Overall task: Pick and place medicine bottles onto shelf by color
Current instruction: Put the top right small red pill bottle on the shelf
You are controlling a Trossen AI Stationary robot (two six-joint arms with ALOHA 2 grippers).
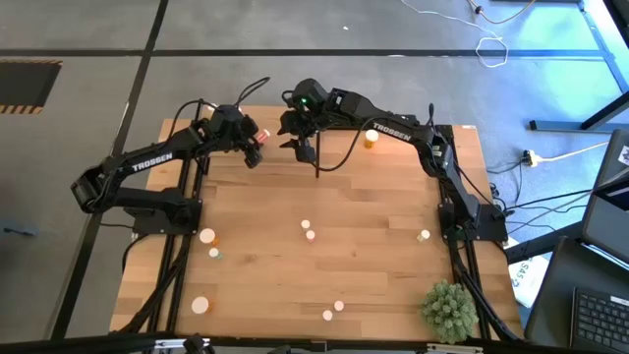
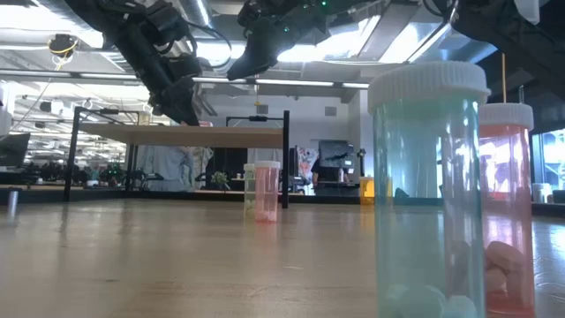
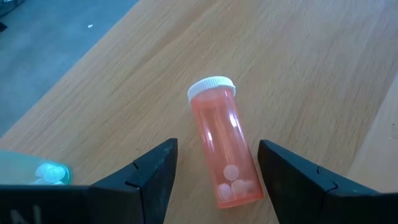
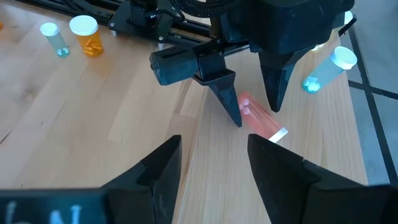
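Left gripper (image 1: 257, 146): we see it over the far left part of the shelf (image 1: 393, 157), its fingers spread apart with nothing held. In its own wrist view they stand on either side of a reddish bottle (image 3: 225, 151).
Reddish bottle: it lies on its side on the light wood, white cap on, a few pale pills gathered at its base. In the right wrist view the same bottle shows between the left gripper's finger tips; whether they touch it we cannot tell.
Right gripper (image 1: 307, 146): it hangs just beside the left gripper, near the middle of the far edge. Its jaws stand apart and empty.
Pale green bottle (image 4: 328, 68): it lies on its side near the reddish one, white cap on.
Orange bottle on the tabletop (image 1: 371, 139): it stands upright by the right arm.
Other bottles: several stand scattered on the tabletop (image 1: 373, 256), well apart from both grippers. In the low view a pale green one (image 2: 425, 190) stands closest, a reddish one (image 2: 505, 208) just behind it.
Plant ball (image 1: 449, 309): it sits at the near right corner of the tabletop.
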